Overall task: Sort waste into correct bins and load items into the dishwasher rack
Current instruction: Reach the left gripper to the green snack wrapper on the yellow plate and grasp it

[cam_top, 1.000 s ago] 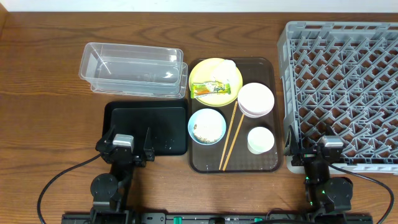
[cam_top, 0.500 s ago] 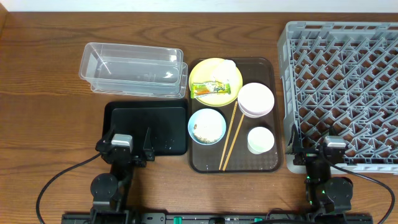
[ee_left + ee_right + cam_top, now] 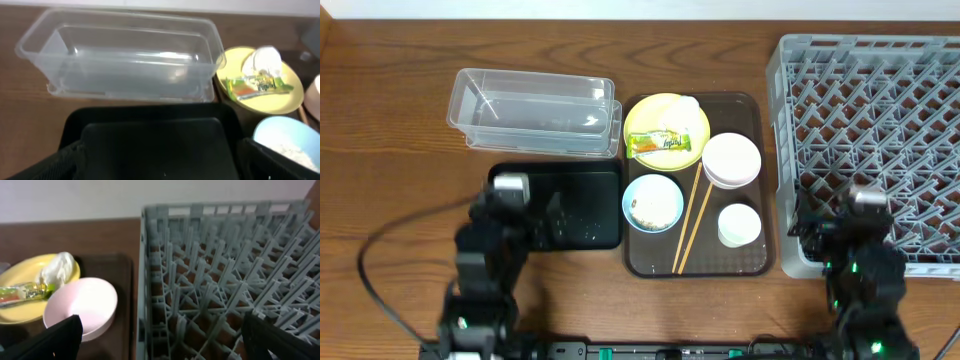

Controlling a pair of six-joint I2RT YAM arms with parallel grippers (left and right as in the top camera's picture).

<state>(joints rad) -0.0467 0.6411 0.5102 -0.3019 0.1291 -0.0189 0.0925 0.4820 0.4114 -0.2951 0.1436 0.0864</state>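
A brown tray [image 3: 650, 258] holds a yellow plate [image 3: 645, 122] with a green wrapper [image 3: 658, 145] and a crumpled tissue [image 3: 685, 108], a pink bowl [image 3: 731, 160], a blue bowl [image 3: 653, 202] with food residue, a white cup [image 3: 739, 224] and chopsticks [image 3: 692, 220]. The grey dishwasher rack [image 3: 880, 110] stands at the right and is empty. My left gripper [image 3: 525, 215] is open and empty above the black bin [image 3: 590, 200]. My right gripper [image 3: 845, 235] is open and empty over the rack's front left corner. The right wrist view shows the rack [image 3: 225, 265] and the pink bowl [image 3: 82, 307].
A clear plastic bin [image 3: 535, 110], empty, lies behind the black bin; it also shows in the left wrist view [image 3: 125, 55]. The black bin [image 3: 150, 135] is empty. Bare wooden table lies at the left and along the back.
Both arms have risen and tilted up a little: the left still over the black bin, the right still over the rack's front. Nothing on the table moved.
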